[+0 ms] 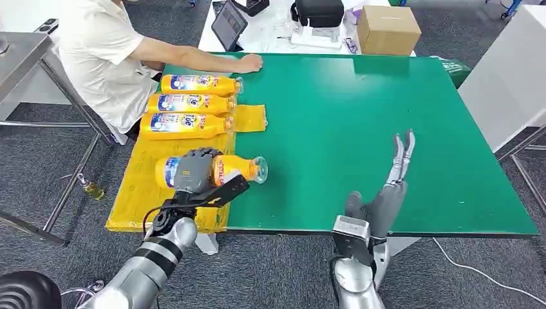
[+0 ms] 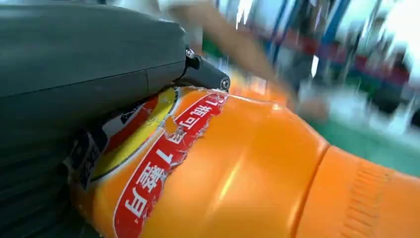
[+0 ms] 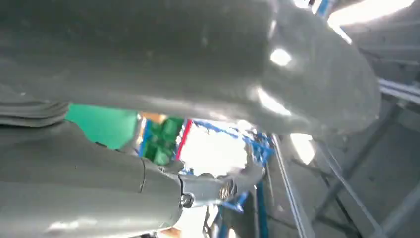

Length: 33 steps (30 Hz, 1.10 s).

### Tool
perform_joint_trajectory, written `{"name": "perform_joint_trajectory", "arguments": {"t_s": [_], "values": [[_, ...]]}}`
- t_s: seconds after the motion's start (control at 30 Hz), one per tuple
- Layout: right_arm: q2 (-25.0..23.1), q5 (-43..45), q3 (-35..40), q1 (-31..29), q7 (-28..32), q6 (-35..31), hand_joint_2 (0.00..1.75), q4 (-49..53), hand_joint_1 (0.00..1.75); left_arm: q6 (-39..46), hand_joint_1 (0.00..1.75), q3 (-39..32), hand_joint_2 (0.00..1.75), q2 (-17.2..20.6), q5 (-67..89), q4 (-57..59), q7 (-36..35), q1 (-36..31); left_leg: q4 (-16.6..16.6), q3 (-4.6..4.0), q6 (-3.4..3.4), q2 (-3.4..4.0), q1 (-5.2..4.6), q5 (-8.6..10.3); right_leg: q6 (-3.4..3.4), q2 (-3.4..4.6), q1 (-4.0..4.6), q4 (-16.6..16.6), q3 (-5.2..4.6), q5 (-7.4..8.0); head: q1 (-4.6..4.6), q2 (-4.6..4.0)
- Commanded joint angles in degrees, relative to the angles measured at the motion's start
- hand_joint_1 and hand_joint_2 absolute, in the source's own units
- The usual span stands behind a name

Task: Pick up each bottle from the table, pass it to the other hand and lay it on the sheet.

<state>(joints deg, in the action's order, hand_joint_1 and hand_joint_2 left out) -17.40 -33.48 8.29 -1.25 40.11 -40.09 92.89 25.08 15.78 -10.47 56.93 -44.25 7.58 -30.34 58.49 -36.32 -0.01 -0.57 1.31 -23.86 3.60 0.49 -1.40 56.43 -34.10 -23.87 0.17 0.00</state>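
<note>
My left hand (image 1: 195,170) grips an orange bottle (image 1: 235,168) lying sideways over the yellow sheet (image 1: 138,193), its cap pointing right toward the green table (image 1: 360,109). Close up, the orange bottle (image 2: 237,168) with its red and yellow label lies against my left hand (image 2: 84,64). Three more orange bottles lie side by side on the sheet farther back: one (image 1: 199,84), one (image 1: 190,103) and one (image 1: 183,124). My right hand (image 1: 393,180) stands over the table's near right part, fingers stretched straight and holding nothing. My right hand (image 3: 148,74) looms large and blurred in its wrist view.
A person in a pale shirt (image 1: 96,58) sits at the far left with a hand (image 1: 248,62) resting on the table's far edge. Behind the table are a tablet (image 1: 228,24), a black case (image 1: 319,11) and a cardboard box (image 1: 388,29). A metal table (image 1: 22,51) stands at left.
</note>
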Motion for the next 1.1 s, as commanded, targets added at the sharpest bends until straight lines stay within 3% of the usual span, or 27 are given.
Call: {"name": "perform_joint_trajectory", "arguments": {"t_s": [0.03,0.13,0.17,0.43,0.5,0.67,0.73,1.03,1.07,1.1], "values": [[3.09,2.59,4.50,-4.12,-0.11,0.09,0.00,-13.15,0.00,-5.49,1.75,-3.33,1.75,-0.49,-9.50,19.05,1.25,-9.85,-0.04,0.19,0.04,0.12,0.06,-0.05,-0.12,0.06,0.09,-0.09,0.19,0.01,0.00,0.00],[3.35,3.73,4.51,-4.12,-0.11,0.09,0.00,-12.92,0.00,-5.52,1.75,-3.58,1.75,-0.79,-10.55,20.29,2.10,-10.06,-0.11,0.39,0.08,0.12,0.03,-0.08,-0.17,0.04,0.08,-0.14,0.39,-0.03,0.00,0.00],[3.46,3.82,4.49,-4.20,-0.11,0.09,0.00,-12.95,0.00,-5.38,1.66,-3.73,1.75,-0.86,-10.91,20.48,2.00,-10.08,-0.14,0.48,0.10,0.11,0.03,-0.08,-0.21,0.02,0.09,-0.18,0.50,-0.03,0.02,0.00],[3.61,3.99,4.64,-4.36,-0.11,0.09,0.00,-13.15,0.00,-5.19,1.71,-3.69,1.75,-0.89,-10.96,20.68,1.77,-10.09,-0.08,0.42,0.08,0.12,0.01,-0.05,-0.18,0.04,0.06,-0.10,0.42,-0.01,0.00,0.00],[3.64,4.27,4.76,-4.58,-0.11,0.09,0.00,-13.65,0.00,-5.30,1.62,-3.73,1.75,-0.90,-11.06,20.89,1.53,-10.18,-0.10,0.46,0.08,0.13,0.02,-0.05,-0.20,0.04,0.07,-0.12,0.45,-0.01,0.00,0.00],[3.88,5.09,4.84,-5.28,-0.11,0.09,0.00,-15.79,0.00,-5.61,1.66,-1.78,1.75,-0.33,-9.57,22.78,-0.40,-10.71,-0.07,0.42,0.06,0.12,0.02,-0.04,-0.13,0.07,0.06,-0.09,0.41,0.01,0.00,0.00],[3.97,4.72,4.34,-5.39,-0.11,0.09,0.00,-16.16,0.00,-5.52,1.57,-0.32,1.75,-0.08,-8.14,23.16,-1.37,-10.65,-0.08,0.45,0.06,0.12,0.01,-0.03,-0.12,0.07,0.04,-0.09,0.43,0.01,0.00,0.00],[4.05,4.55,4.04,-5.52,-0.11,0.09,0.00,-16.84,0.00,-5.30,1.55,0.52,1.75,0.02,-7.25,23.29,-1.70,-10.50,-0.08,0.48,0.04,0.14,0.00,-0.05,-0.13,0.09,0.04,-0.07,0.42,0.00,0.00,0.00],[4.05,4.55,4.04,-5.52,-0.11,0.09,0.00,-16.84,0.00,-5.30,1.36,0.52,1.75,0.02,-7.25,23.29,-1.70,-10.50,-0.12,0.59,0.08,0.19,0.01,-0.07,-0.19,0.11,0.06,-0.12,0.51,0.00,0.00,0.00],[4.15,4.38,3.71,-5.60,-0.11,0.09,0.00,-17.48,0.00,-6.36,0.94,0.70,1.75,-0.16,-7.16,23.42,-1.67,-10.27,-0.09,0.51,0.06,0.14,0.02,-0.05,-0.14,0.08,0.06,-0.10,0.45,0.01,0.00,0.00]]}}
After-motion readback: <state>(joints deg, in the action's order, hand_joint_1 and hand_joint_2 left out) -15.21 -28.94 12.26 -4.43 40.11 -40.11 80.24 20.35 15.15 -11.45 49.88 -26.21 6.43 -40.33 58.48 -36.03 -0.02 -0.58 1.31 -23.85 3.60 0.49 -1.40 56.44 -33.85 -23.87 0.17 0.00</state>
